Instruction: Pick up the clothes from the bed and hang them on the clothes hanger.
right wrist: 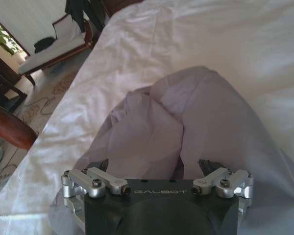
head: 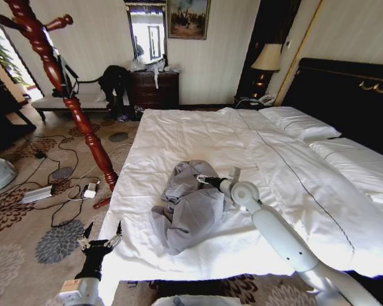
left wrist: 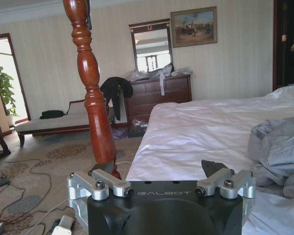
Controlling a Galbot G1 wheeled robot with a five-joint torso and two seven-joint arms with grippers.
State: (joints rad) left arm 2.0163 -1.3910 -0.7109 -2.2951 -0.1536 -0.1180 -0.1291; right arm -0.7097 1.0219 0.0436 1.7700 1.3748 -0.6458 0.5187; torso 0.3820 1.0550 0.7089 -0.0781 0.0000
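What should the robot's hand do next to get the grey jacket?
Probably lower the right hand and close on the grey jacket. It hovers open right at the crumpled fabric lying on the bed, gripping nothing yet. The left hand waits open beside the bed's edge.

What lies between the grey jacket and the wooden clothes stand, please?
In the head view, bare white sheet of the bed runs from the grey jacket to the mattress edge; beyond it, patterned carpet with cables reaches the wooden clothes stand.
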